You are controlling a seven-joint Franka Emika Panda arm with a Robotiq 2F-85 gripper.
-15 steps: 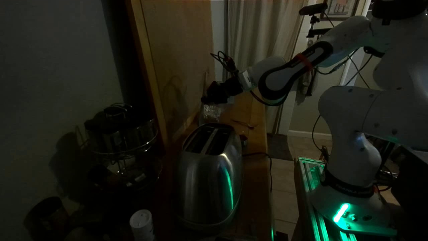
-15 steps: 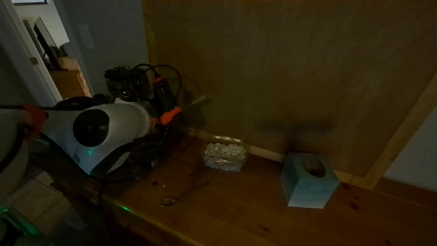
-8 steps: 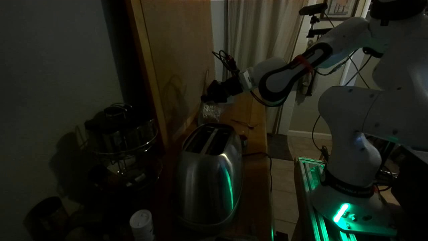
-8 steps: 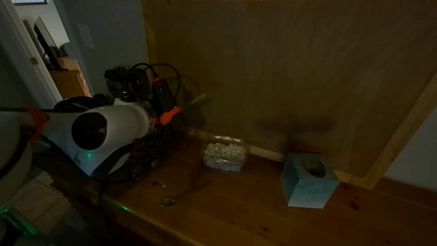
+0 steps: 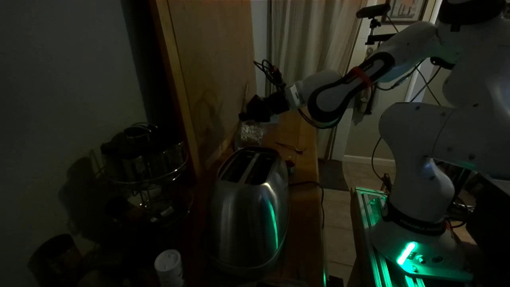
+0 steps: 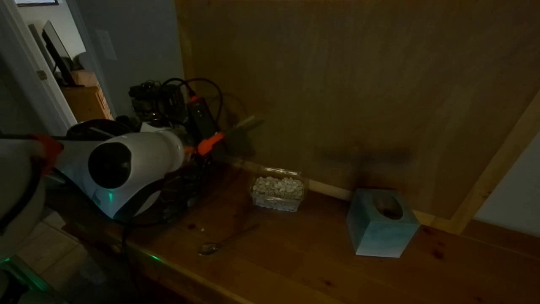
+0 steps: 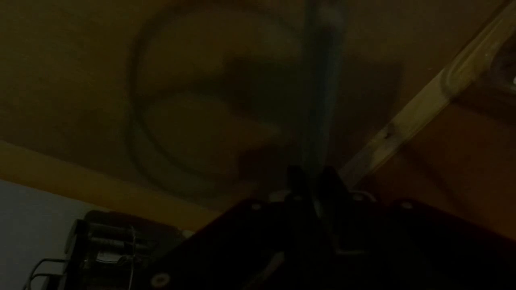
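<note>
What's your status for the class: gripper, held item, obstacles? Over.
Gripper shut. Slim pale stick in its grip, angled upward. Wooden panel close by, possibly in the way; contact unclear.

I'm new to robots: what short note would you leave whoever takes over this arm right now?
Pincer: gripping a stick, pale and pointing upward, in front of the wooden panel.
Where: stick in the air above the counter; tub of pale bits and spoon rest apart on it.
Done: stick gripped.
Left: stick not yet set down. Too dark to tell what the bits are.
</note>
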